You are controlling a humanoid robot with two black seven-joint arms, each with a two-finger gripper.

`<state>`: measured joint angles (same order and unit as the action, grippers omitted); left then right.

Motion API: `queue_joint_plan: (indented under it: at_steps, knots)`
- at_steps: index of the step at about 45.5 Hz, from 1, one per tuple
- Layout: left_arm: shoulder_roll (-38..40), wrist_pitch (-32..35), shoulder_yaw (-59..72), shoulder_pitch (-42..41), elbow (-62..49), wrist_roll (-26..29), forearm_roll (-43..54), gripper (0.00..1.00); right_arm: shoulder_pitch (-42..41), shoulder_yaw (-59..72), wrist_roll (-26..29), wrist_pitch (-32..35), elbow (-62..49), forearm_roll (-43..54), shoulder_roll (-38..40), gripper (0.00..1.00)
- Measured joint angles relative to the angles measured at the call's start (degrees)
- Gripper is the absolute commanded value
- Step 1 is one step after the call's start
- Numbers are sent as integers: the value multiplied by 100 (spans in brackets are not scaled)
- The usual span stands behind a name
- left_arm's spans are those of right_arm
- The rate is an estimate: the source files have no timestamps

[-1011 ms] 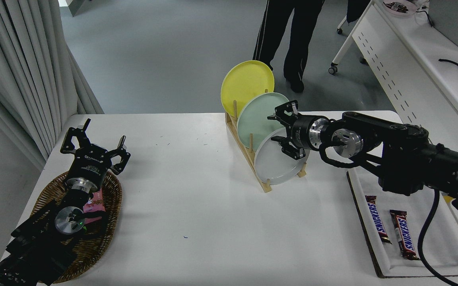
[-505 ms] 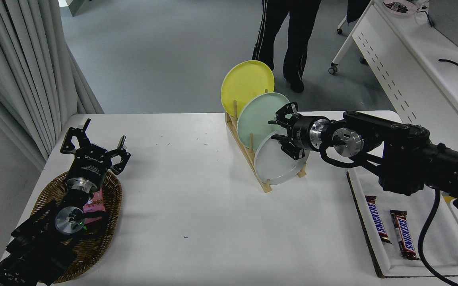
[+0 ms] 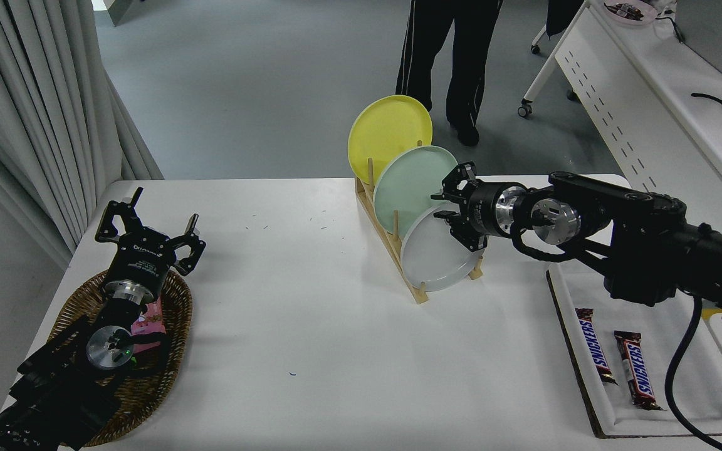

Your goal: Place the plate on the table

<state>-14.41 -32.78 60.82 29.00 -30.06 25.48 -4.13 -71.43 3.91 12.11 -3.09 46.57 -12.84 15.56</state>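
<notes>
Light grey round plate [image 3: 437, 255] stood on edge in the front slot of the wooden rack [image 3: 398, 250] at centre frame, its upper right rim between the spread fingers of the right black claw [image 3: 458, 210], the nearer one, not yet on the white tabletop [image 3: 311, 313].
</notes>
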Motion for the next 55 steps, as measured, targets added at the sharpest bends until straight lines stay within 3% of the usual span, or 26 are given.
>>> queue_joint_plan:
  at_steps: [55]
  knots:
    - [0, 0, 0, 0, 0, 0, 0, 100, -3, -93, 146, 46, -15, -26, 10, 0]
